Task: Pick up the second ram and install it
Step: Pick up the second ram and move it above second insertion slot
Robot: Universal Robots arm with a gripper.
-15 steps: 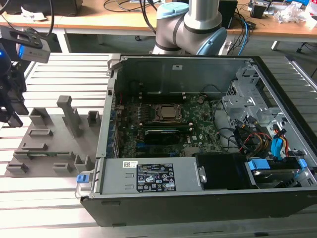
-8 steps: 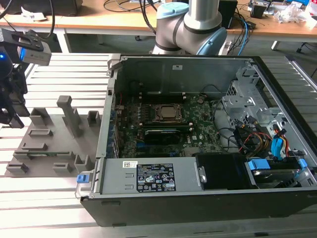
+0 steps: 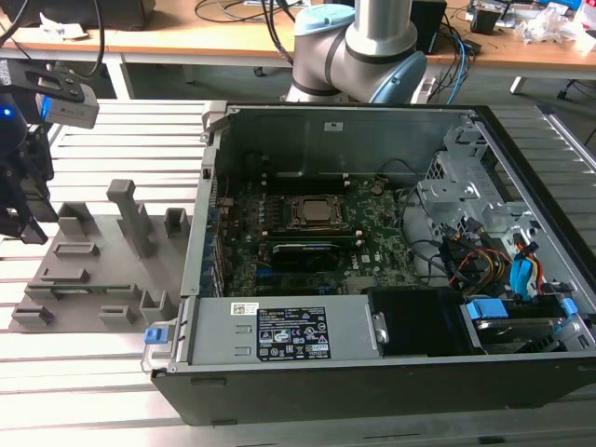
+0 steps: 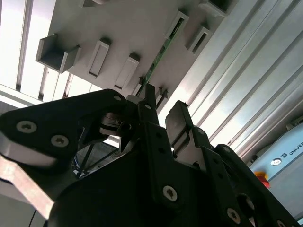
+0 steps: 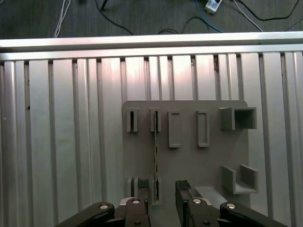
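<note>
Black gripper (image 3: 26, 223) hangs at the exterior view's left edge of the slatted worktop (image 3: 93, 382), over the end of the grey fixture plate (image 3: 93, 265) — in both wrist views its jaws stand parted and hold nothing. On that plate the second ram (image 5: 155, 151), a thin green strip, stands on edge in slotted blocks (image 5: 159, 189) close to one side edge; its line falls in the gap between the fingers (image 5: 142, 203), nearer one of them and not gripped. Towards the exterior view's right edge sits the open case (image 3: 372, 402) — motherboard (image 3: 372, 237) visible inside.
</note>
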